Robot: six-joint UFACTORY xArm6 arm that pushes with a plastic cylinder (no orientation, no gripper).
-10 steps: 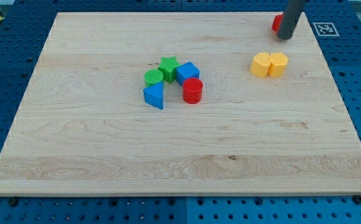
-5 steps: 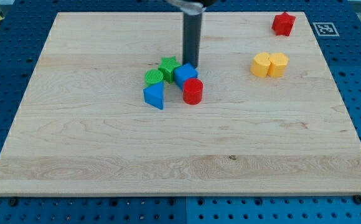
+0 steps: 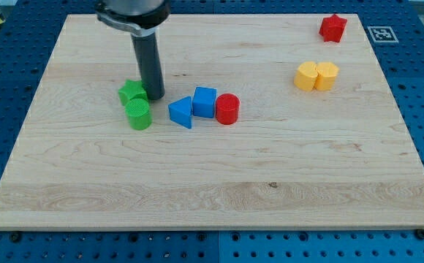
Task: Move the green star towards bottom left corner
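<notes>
The green star (image 3: 131,91) lies left of the board's middle, touching a green cylinder (image 3: 138,115) just below it. My tip (image 3: 155,96) stands right against the star's right side. The rod rises from there to the view's top. A blue triangle (image 3: 181,112), a blue cube (image 3: 205,101) and a red cylinder (image 3: 227,109) sit in a row to the right of my tip.
Two yellow blocks (image 3: 316,75) sit side by side at the upper right. A red star (image 3: 332,27) lies near the board's top right corner. The wooden board (image 3: 88,190) rests on a blue pegboard table.
My tip swept from above the blue cube to the left. The green star and green cylinder were pushed left and down, away from the blue blocks. The blue cube shifted slightly left.
</notes>
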